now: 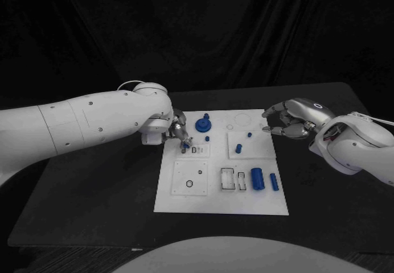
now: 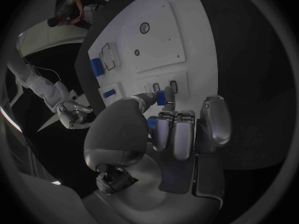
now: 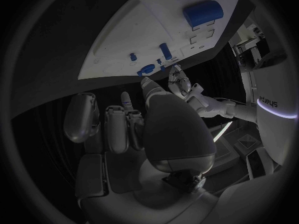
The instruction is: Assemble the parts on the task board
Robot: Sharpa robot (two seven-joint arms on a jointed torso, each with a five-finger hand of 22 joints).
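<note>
The white task board (image 1: 221, 199) lies in the middle of the black table. My left hand (image 1: 176, 133) hovers over the board's far left part and pinches a small blue part (image 2: 163, 97) between thumb and finger, just above a small slotted plate (image 1: 195, 149). My right hand (image 1: 287, 120) hangs over the board's far right edge with its fingers loosely curved and nothing in them. A blue stepped peg (image 1: 204, 123) stands on the board beside the left hand. A thick blue cylinder (image 1: 257, 178) and a slim blue pin (image 1: 273, 182) lie near the right edge.
Small blue pieces sit mid-board (image 1: 238, 148), (image 1: 249, 135), (image 1: 207, 137). Two rectangular slots (image 1: 228, 178) lie left of the cylinder, and a square plate (image 1: 191, 177) with a round hole is at the near left. Bare black table (image 1: 90, 205) surrounds the board.
</note>
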